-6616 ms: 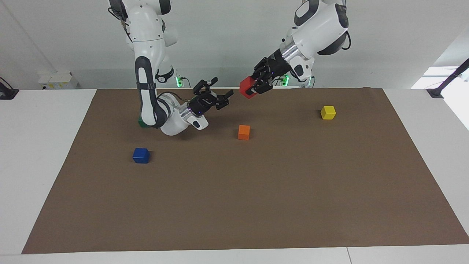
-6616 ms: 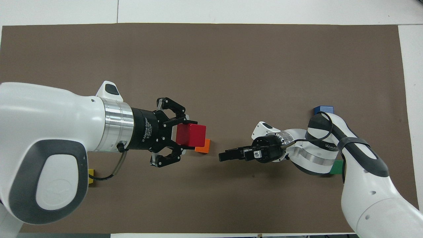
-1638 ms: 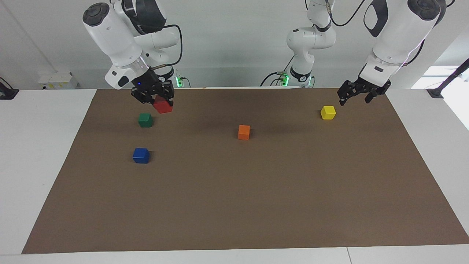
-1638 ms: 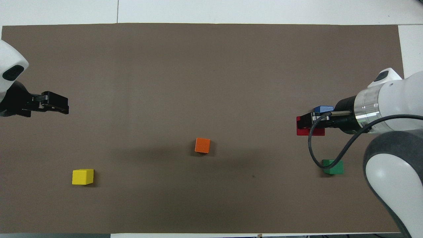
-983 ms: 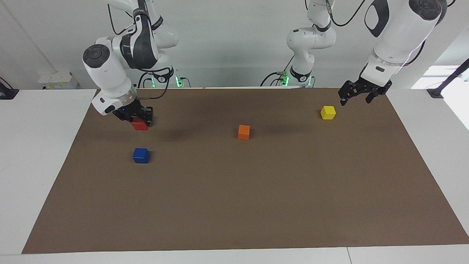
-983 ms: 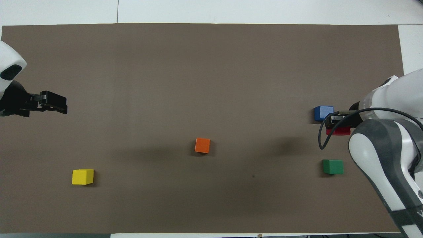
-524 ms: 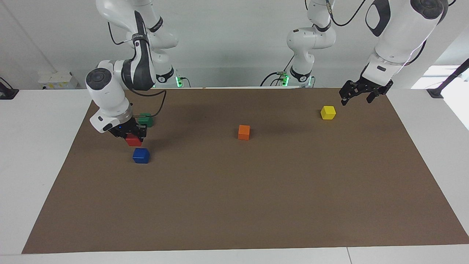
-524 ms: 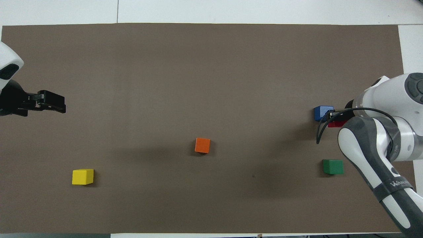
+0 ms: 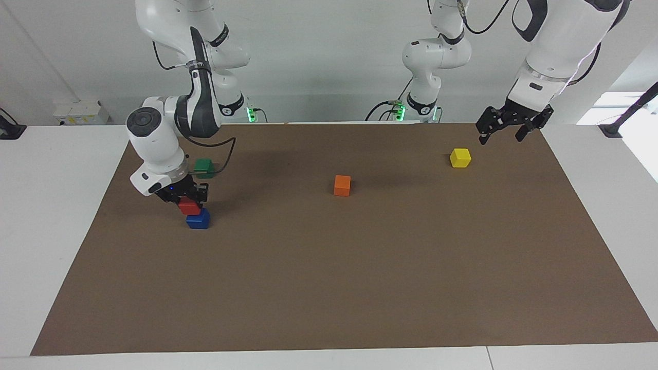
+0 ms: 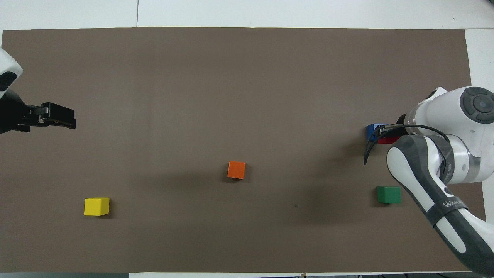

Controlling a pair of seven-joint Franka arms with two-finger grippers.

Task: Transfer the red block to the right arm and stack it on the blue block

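The red block (image 9: pixel 189 207) is held in my right gripper (image 9: pixel 188 200), which is shut on it and points down. It hangs low by the blue block (image 9: pixel 198 219), at that block's top edge nearer the robots; I cannot tell whether they touch. In the overhead view only a sliver of the red block (image 10: pixel 386 140) shows beside the blue block (image 10: pixel 373 130), under the right gripper (image 10: pixel 386 135) and wrist. My left gripper (image 9: pixel 505 129) is open and empty, raised near the yellow cube (image 9: pixel 460 158); it also shows in the overhead view (image 10: pixel 61 116).
A green cube (image 9: pixel 204 166) lies nearer the robots than the blue block. An orange cube (image 9: pixel 342 185) sits mid-mat. All lie on a brown mat (image 9: pixel 329 288). Two small white arms (image 9: pixel 434 56) with green-lit bases stand at the robots' edge.
My right gripper took the red block from my left gripper and carried it away from the robots and down, to the blue block. The left gripper rose slightly and opened, letting go of the red block.
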